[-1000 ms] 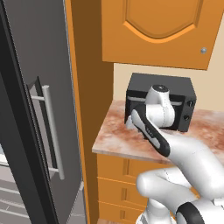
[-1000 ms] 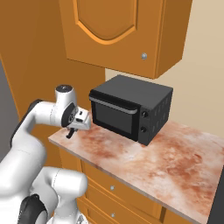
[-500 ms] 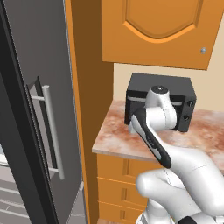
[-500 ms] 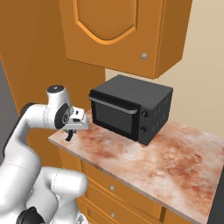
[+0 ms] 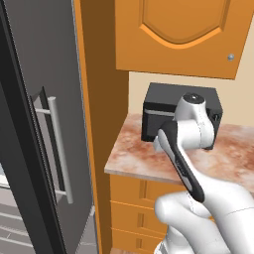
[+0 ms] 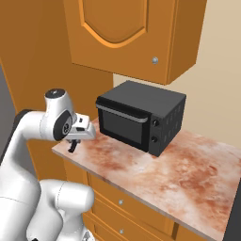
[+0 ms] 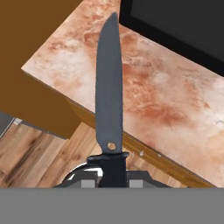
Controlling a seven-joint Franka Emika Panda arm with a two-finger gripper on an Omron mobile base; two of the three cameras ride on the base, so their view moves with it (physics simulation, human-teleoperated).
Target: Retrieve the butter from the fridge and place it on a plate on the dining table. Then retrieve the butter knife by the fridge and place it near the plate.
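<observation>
One thing is in the hand (image 7: 113,175): the butter knife (image 7: 109,87), pinched by its dark handle between the closed fingers, blade pointing out ahead over the left front corner of the marbled table (image 6: 155,174). In the right base view the hand (image 6: 74,145) hangs just above that corner, near the black microwave (image 6: 141,120), with the fridge (image 5: 34,124) off to the left. The step in hand looks like carrying the knife off to the dining table. Doing it well likely means lifting clear of the table edge, keeping the blade away from the microwave and orange cabinet (image 5: 183,34), and holding the grip firm through the swing.
</observation>
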